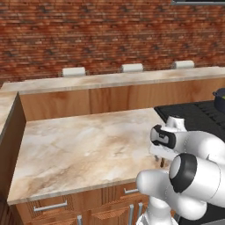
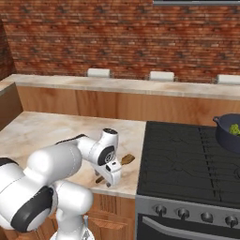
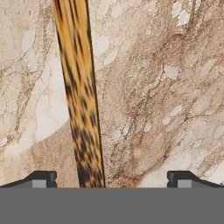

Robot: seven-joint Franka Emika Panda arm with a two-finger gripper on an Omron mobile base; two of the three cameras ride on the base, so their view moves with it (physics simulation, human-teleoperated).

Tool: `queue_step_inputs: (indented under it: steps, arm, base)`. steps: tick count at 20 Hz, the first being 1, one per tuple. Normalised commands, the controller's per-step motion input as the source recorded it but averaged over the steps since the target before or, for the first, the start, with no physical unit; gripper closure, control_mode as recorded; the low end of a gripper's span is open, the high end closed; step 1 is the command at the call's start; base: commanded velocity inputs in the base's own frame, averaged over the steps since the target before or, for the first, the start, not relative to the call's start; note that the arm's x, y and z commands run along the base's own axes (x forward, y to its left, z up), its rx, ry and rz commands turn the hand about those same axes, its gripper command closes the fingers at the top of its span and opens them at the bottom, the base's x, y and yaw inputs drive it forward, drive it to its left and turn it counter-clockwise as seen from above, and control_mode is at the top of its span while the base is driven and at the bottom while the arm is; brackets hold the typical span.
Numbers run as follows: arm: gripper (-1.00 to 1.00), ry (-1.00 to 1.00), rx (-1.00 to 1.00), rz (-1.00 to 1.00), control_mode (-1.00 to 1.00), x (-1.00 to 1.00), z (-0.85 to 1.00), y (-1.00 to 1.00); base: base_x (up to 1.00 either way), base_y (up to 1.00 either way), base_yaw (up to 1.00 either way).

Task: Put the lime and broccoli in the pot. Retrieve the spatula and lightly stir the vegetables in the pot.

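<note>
Hand view puts the spatula (image 3: pixel 81 96) handle on the marble counter (image 3: pixel 166 87), between the spread fingertips (image 3: pixel 41 178) but left of centre, so retrieval looks in hand. Next, I judge: centre, lower, pinch. Right base view, left to right: the arm bends low (gripper (image 2: pixel 108 179) pointing down), then stove (image 2: pixel 187 159), then pot (image 2: pixel 228 136) with vegetables inside.

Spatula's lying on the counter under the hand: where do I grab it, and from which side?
Probably the thin handle of the spatula, from straight above. It lies flat on the marble counter, running between the fingertips of the open gripper but nearer one tip, so centre over it, then close across its narrow width.
</note>
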Motion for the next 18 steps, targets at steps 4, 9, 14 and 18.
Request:
queue_step_inputs:
  steps: [4, 9, 14, 18]
  arm:
    - [-1.0, 0.0, -0.01, 0.0, -1.0, 0.18, -0.06, 0.16]
    - [-1.0, 0.0, -0.03, 0.0, -1.0, 0.28, -0.06, 0.15]
    - [-1.0, 0.0, -0.02, 0.0, -1.0, 0.29, -0.23, 0.07]
    - [-1.0, 0.01, 0.0, 0.0, -1.0, 0.0, -0.27, 0.0]
  base:
    - [0.0, 0.0, 0.0]
    - [0.0, 0.0, 0.0]
    - [0.0, 0.0, 0.0]
    - [0.0, 0.0, 0.0]
